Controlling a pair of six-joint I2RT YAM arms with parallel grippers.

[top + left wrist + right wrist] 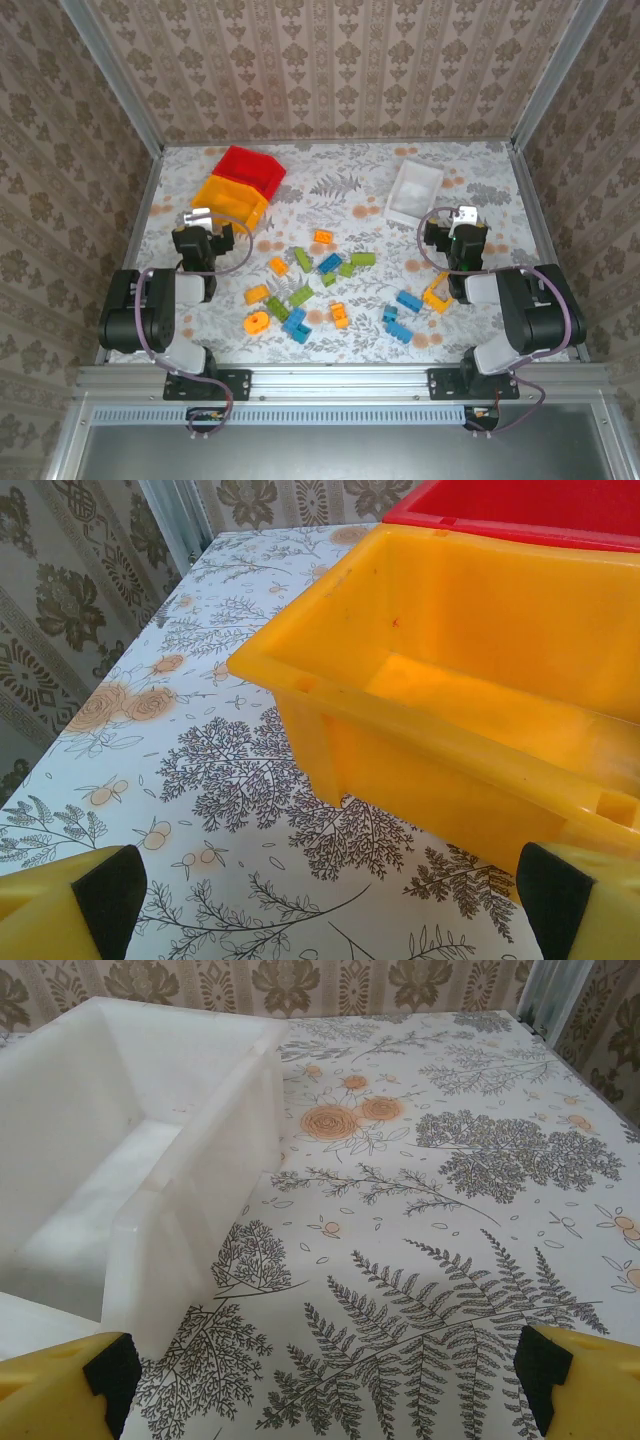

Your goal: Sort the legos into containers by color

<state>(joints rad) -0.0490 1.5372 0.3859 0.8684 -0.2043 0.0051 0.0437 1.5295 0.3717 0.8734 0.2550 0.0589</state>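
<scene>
Left end effector (330, 895) released before glossy yellow bin (450, 770); right end effector (320, 1375) likewise beside milky white bin (190, 1190).

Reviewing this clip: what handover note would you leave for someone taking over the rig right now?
Left gripper: open, empty, facing the yellow bin.
Right gripper: open, empty, beside the white bin.
Legos: scattered loose on the table between the arms; red bin just beyond the yellow one.
Done: nothing sorted; visible bin insides look empty.
Left: all orange, green and blue legos.
</scene>
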